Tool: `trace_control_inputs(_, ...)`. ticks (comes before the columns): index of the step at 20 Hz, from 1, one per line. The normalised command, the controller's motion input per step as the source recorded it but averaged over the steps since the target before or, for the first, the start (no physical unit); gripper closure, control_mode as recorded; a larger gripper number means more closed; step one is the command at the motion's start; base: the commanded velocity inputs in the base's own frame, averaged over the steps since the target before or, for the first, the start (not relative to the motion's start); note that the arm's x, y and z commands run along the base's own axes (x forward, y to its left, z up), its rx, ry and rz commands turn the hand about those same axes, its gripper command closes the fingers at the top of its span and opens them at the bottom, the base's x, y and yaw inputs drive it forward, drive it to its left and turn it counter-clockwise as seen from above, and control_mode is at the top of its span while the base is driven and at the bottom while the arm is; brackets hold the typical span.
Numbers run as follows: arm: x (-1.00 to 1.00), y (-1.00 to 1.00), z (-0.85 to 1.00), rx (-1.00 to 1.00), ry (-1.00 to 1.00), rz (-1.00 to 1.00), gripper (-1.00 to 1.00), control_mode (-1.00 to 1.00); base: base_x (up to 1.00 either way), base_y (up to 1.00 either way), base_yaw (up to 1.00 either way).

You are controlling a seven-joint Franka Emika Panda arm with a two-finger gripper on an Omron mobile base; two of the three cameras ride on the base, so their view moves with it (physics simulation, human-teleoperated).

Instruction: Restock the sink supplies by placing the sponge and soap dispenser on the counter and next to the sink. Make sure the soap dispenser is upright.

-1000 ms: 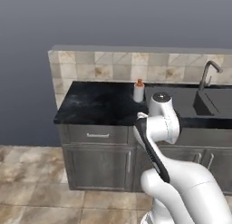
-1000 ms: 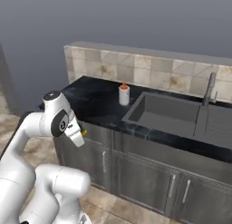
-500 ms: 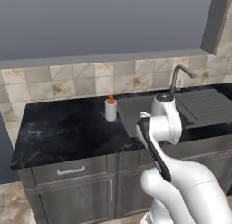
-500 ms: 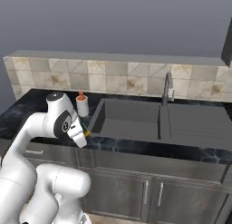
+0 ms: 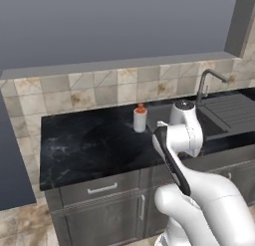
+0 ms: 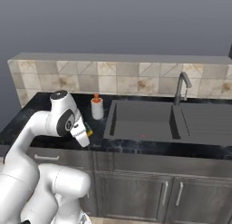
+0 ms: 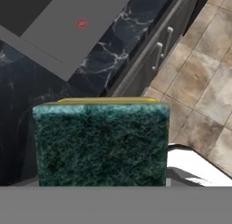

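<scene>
The gripper (image 6: pixel 87 136) hangs right at the front edge of the counter (image 6: pixel 41 103), fingers pinched on the sponge (image 7: pixel 101 143), whose green scrub face sits square in front of the hand camera with a thin yellow strip along its far side. In the right base view only a sliver of yellow and green peeks out at the fingertips.

Beyond the sponge, the hand view gives black marble, then the sink (image 7: pixel 54 26) floor with a red spot in it; off to one side the counter lip drops away to the cabinet doors (image 7: pixel 158 46) and the tiled floor (image 7: pixel 199 78).

Room to move: a broad bare stretch of marble lies on the far side of the soap dispenser (image 5: pixel 140 118) from the basin. The dispenser stands upright, behind the fingers toward the tiled backsplash (image 6: pixel 118 80), just beside the sink's near rim.

Count: one sponge, one dispenser, one sink (image 6: pixel 145 121), one faucet (image 6: pixel 180 88).
</scene>
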Motion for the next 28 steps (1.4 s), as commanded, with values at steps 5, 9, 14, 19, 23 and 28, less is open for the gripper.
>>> trace_control_inputs(5,0.29,0.51,0.0,0.0,0.03,-0.02,1.0,-1.0,0.0,0.0,0.0)
trace_control_inputs(9,0.54,0.08,-0.03,0.05,0.08,0.01,1.0,-1.0,0.0,0.0,0.0)
trace_control_inputs(14,0.47,0.0,-0.11,0.12,0.09,0.0,1.0,-1.0,0.0,0.0,0.0)
trace_control_inputs(19,0.37,0.0,-0.27,0.05,0.11,0.0,1.0,-1.0,0.0,0.0,0.0)
trace_control_inputs(23,0.14,-0.02,-0.36,0.0,0.14,0.0,1.0,-1.0,0.0,0.0,0.0)
trace_control_inputs(28,0.09,-0.12,-0.33,0.0,0.05,0.0,1.0,-1.0,0.0,0.0,0.0)
